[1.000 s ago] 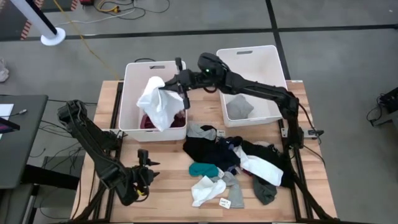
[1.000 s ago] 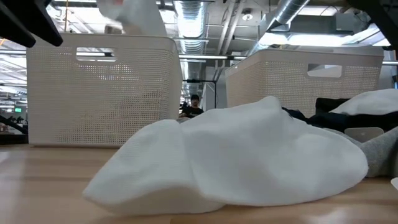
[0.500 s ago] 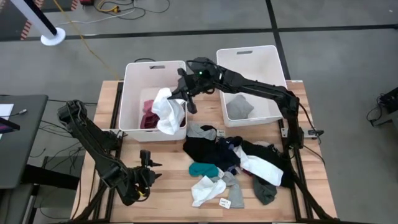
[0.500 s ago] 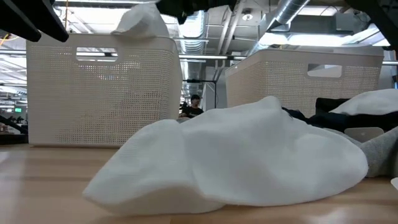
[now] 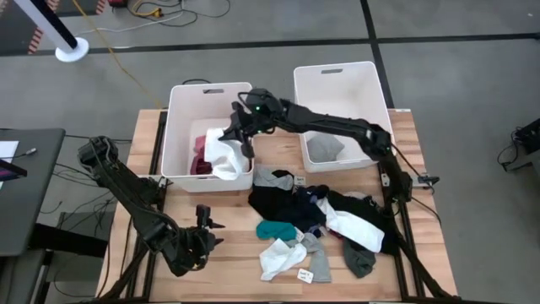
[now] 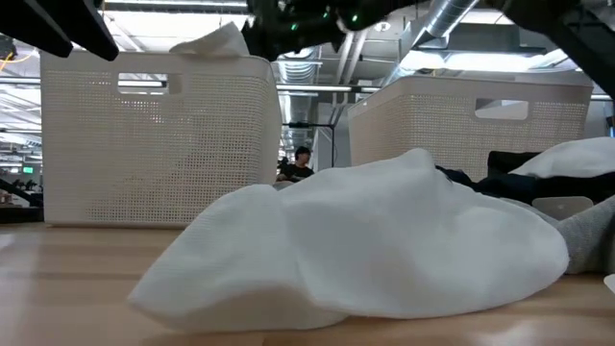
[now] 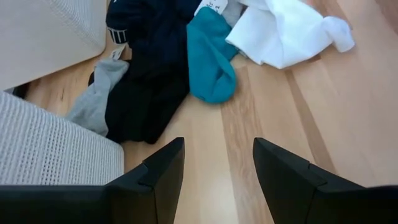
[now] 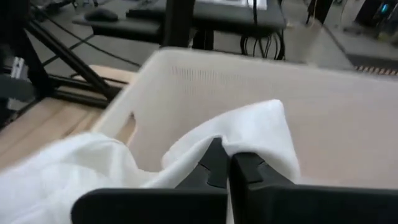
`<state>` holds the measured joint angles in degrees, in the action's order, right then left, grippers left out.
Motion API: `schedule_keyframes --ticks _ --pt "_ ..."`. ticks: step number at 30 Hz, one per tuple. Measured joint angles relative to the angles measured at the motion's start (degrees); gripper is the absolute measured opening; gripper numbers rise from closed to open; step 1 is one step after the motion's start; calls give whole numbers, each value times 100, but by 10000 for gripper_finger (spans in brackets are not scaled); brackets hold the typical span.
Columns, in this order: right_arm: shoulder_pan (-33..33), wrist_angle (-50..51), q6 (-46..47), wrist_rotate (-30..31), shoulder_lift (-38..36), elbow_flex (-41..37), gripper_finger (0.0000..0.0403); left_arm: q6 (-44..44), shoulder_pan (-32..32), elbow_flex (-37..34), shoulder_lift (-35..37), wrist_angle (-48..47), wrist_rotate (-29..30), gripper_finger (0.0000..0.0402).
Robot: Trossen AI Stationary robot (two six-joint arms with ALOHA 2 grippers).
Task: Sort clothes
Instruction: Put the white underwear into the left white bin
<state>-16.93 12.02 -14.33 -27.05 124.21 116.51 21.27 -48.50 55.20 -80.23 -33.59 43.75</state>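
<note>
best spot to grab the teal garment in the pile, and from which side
Probably the teal garment's left end, from straight above. In the high view that end lies bare on the wooden table; its right end runs under dark clothes. The open left gripper sits nearest.

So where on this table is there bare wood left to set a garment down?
Bare wood lies between the left white plastic bin and the table's front edge, around the left hand, and left of the teal sock. It is crowded from the black garments to the white sock, below the right bin.
</note>
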Motion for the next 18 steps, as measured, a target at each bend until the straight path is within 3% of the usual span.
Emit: schedule_keyframes --ticks 7,18 --pt "-4 -106 57 -4 247 2 32 -78 9 0 0 38 0 185" --pt "0 66 292 5 272 -2 36 -480 287 0 0 371 -231 185"
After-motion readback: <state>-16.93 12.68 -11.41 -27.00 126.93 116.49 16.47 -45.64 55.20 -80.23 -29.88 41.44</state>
